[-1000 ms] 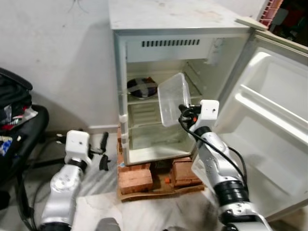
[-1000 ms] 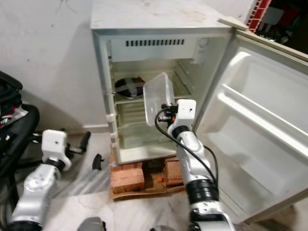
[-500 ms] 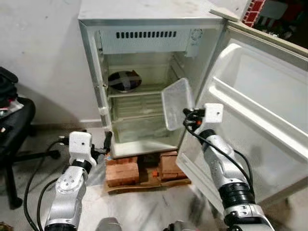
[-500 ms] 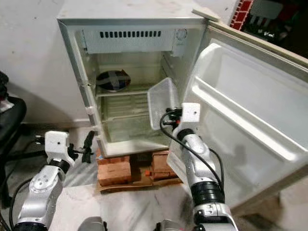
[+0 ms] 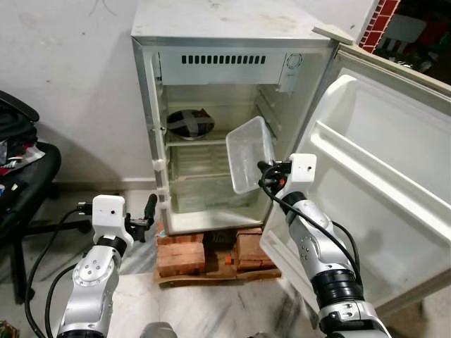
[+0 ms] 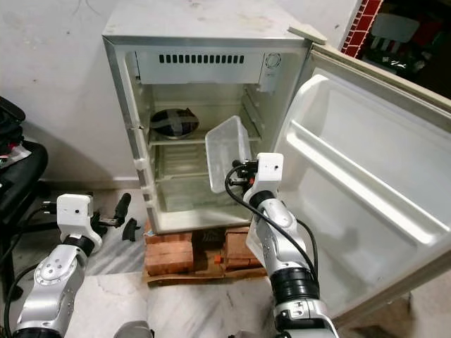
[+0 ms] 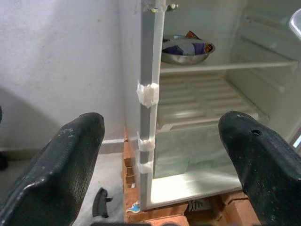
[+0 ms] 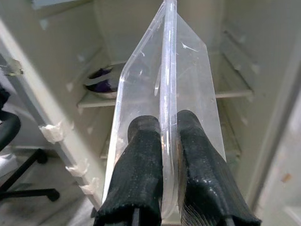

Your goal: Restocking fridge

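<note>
Two end effectors: right (image 8: 162, 141) pinches a clear container (image 5: 248, 151) before the fridge (image 5: 211, 84); left (image 7: 160, 150) gapes.

fridge upper shelf (image 5: 211, 141) | metal bowl (image 5: 189, 124) on it | fridge on bricks (image 5: 180, 258)

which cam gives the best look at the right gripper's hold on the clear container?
Right wrist view: the two black fingers pinch the clear container by its rim, one on each side, close up. Both eye views show the right gripper holding the tilted container in front of the open fridge, but the contact is small. The left wrist view catches only a corner of the container.
</note>
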Controlling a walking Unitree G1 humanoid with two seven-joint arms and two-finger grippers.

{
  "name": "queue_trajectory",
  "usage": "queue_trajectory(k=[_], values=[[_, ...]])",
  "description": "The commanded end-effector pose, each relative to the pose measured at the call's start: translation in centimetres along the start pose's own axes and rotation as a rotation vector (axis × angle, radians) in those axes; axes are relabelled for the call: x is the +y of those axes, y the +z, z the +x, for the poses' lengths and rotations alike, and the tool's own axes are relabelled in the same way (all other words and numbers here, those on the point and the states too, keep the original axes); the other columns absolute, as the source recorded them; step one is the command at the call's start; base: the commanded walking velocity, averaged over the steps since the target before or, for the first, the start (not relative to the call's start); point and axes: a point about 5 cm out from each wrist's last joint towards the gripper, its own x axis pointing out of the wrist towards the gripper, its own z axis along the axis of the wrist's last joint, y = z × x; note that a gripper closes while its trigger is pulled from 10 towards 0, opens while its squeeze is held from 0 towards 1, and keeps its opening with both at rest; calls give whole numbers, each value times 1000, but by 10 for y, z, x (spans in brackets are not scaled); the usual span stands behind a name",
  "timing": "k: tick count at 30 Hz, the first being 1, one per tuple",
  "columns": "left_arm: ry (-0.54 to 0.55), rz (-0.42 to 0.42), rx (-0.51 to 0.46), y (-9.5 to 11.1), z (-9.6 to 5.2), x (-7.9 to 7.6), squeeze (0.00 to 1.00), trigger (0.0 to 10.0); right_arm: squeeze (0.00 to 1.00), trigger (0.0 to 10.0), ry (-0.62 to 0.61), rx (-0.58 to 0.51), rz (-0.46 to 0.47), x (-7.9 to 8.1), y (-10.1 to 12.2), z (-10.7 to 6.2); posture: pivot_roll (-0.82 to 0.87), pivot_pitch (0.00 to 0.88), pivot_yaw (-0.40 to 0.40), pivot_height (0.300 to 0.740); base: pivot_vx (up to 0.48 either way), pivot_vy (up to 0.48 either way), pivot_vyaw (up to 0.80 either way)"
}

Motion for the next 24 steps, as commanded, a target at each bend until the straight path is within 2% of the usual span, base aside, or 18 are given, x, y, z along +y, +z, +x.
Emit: queue_trajectory(k=[1, 9, 14, 24], values=[[-13, -1, -13, 5, 2, -1, 0, 10000, 0, 10000, 39, -41, -16, 3, 14, 3, 156, 0, -73, 740, 259, 0, 0], [-21, -4, -13, 5, 2, -2, 0, 10000, 0, 10000, 20, -28, -16, 0, 11, 3, 159, 0, -76, 740, 295, 0, 709], [-21, -4, -11, 4, 2, -3, 0, 10000, 0, 10000, 20, -25, -14, 0, 11, 4, 162, 0, -79, 740, 274, 0, 0], [-24, -6, -3, 4, 2, -3, 0, 10000, 0, 10000, -30, -40, -32, -8, 15, 4, 162, 0, -79, 740, 0, 0, 0]])
